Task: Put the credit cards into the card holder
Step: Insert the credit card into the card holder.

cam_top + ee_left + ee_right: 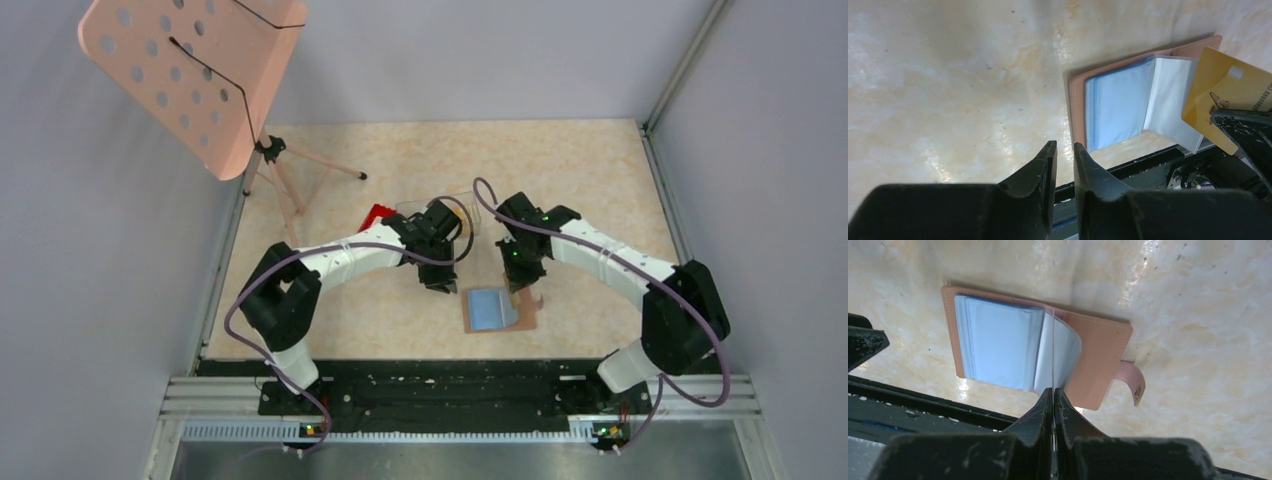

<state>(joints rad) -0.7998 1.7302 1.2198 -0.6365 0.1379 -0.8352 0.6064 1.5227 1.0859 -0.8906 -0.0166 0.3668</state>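
Left arm [345, 262] and right arm [610, 258]: white tubular links between bulky black joint housings, with black bases. One purple-grey cable [232, 322] runs along each arm in slack loops. Small green lights [515, 253] glow on the right wrist housing. Left pincer [1064, 150] and right pincer [1053, 392]: matte black, tapered fingers, surfaces scuffed with pale specks.

The card holder [497, 310] lay open by the table's [400, 160] near edge, right of centre, with a credit card [1220, 95] upright over it in the right gripper [1053, 390]. Behind, mid-table, a small tray [377, 216] sat left of a clear box [412, 208]. A music stand [190, 80] stood at the far-left corner.
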